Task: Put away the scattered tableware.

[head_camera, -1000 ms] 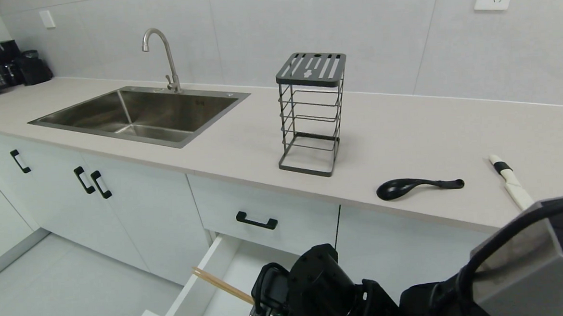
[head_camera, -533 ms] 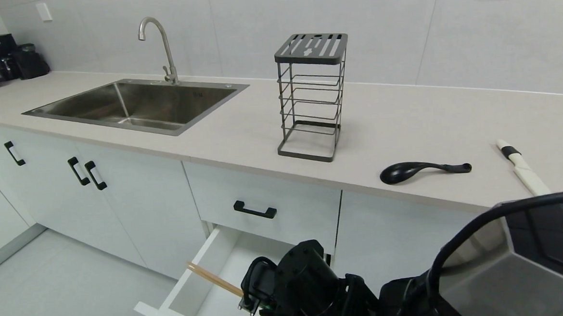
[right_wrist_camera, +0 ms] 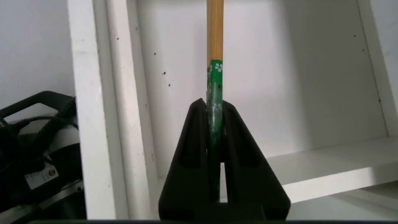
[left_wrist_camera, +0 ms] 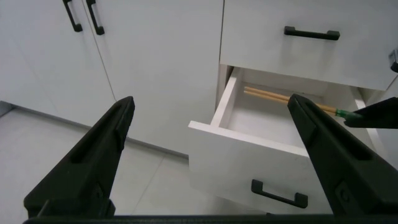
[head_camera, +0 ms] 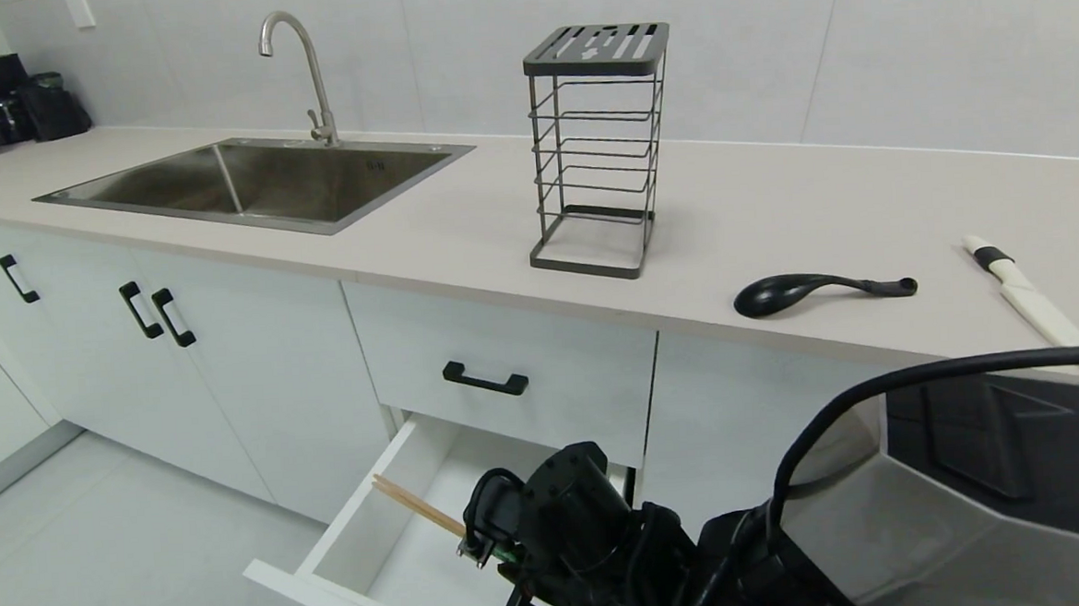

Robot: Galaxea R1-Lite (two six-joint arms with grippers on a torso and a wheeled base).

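Kitchen drawer (head_camera: 353,525) open, right hand (right_wrist_camera: 214,118) gripping chopsticks (right_wrist_camera: 215,37)

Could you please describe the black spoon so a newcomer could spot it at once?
On the pale countertop, find the tall wire rack right of the sink. Further right, near the front edge, lies the black spoon; unlike the cream knife beyond it, it is all black with a curved handle.

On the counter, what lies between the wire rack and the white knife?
In the head view, a black spoon lies between the wire rack and the white knife, touching neither; the rest of the counter there is bare.
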